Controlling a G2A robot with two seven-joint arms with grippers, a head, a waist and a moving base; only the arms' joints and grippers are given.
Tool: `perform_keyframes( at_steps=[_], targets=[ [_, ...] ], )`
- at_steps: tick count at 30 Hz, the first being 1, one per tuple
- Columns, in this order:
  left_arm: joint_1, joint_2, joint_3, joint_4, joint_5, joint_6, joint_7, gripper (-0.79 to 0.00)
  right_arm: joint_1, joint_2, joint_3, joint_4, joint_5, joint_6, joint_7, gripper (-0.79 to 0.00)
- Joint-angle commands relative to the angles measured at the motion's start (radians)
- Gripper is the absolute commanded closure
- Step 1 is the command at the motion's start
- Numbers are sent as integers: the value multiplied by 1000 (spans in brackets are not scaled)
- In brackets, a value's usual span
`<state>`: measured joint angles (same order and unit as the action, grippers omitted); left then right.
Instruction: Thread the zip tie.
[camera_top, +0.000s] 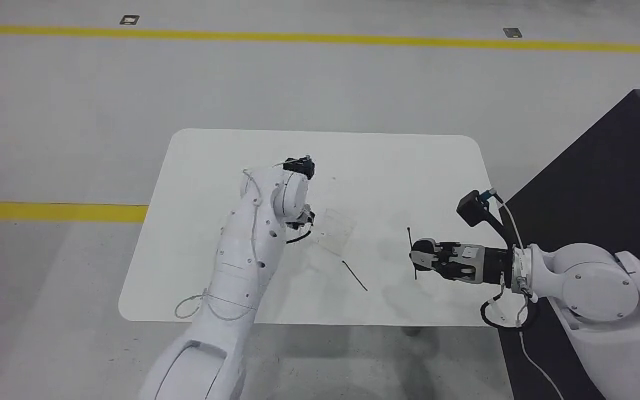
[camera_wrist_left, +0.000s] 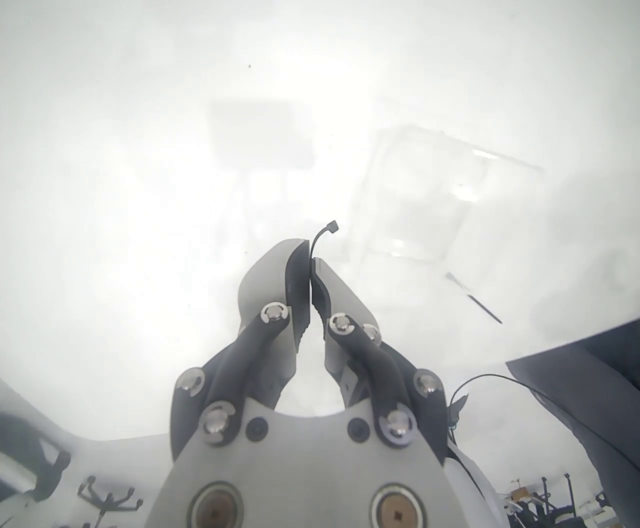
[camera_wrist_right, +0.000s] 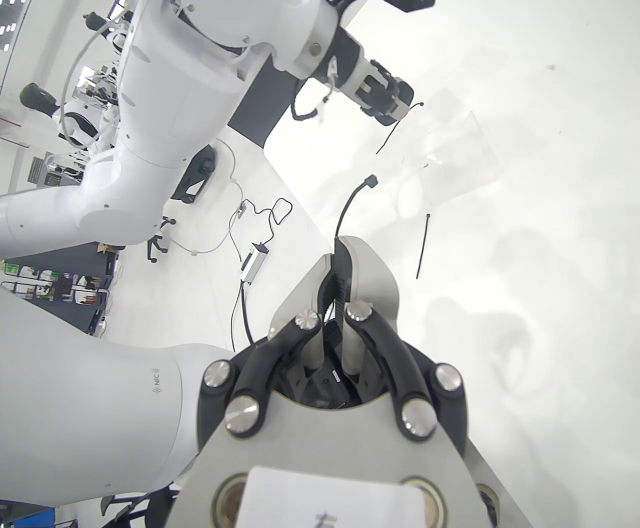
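Observation:
My left gripper (camera_wrist_left: 311, 255) is shut on a black zip tie (camera_wrist_left: 325, 231); its head pokes out past the fingertips. The right wrist view shows that gripper (camera_wrist_right: 402, 107) above the table with the tie's tail (camera_wrist_right: 389, 135) hanging below it. My right gripper (camera_wrist_right: 340, 245) is shut on a second black zip tie (camera_wrist_right: 356, 196), head end curving out in front. In the top view the right gripper (camera_top: 415, 256) sits over the table's right part, its tie (camera_top: 411, 240) standing upright, well apart from the left arm's wrist (camera_top: 290, 195).
A third zip tie (camera_top: 354, 274) lies loose on the white table (camera_top: 200, 200), between the arms. A clear plastic bag (camera_top: 335, 230) lies beside it, near the left arm. A dark surface (camera_top: 600, 170) borders the table on the right.

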<state>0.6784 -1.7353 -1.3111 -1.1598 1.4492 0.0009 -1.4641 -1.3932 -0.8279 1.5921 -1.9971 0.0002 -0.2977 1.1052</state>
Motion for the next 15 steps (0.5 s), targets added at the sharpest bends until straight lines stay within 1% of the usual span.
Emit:
perform_keyframes(
  at_steps=[1,4,6,7,8,12,13,15],
  targets=[
    [110,12,-42,-217,-55,-50,-10,0,0,0,0,0,0,0,0,0],
    [220,24,-93,-397,-157,-118,18,0,0,0,0,0,0,0,0,0],
    [280,30,-126,-464,-242,-160,54,0,0,0,0,0,0,0,0,0],
    [299,33,-132,-474,-279,-189,55,0,0,0,0,0,0,0,0,0],
    [304,35,-131,-471,-274,-196,46,0,0,0,0,0,0,0,0,0],
    [304,35,-131,-471,-274,-196,46,0,0,0,0,0,0,0,0,0],
    [304,35,-131,-471,-274,-196,46,0,-8,-1,-13,3,18,12,-2,0],
    [320,35,-114,-465,-351,-230,62,0,0,-2,-42,23,103,39,60,0]
  ],
)
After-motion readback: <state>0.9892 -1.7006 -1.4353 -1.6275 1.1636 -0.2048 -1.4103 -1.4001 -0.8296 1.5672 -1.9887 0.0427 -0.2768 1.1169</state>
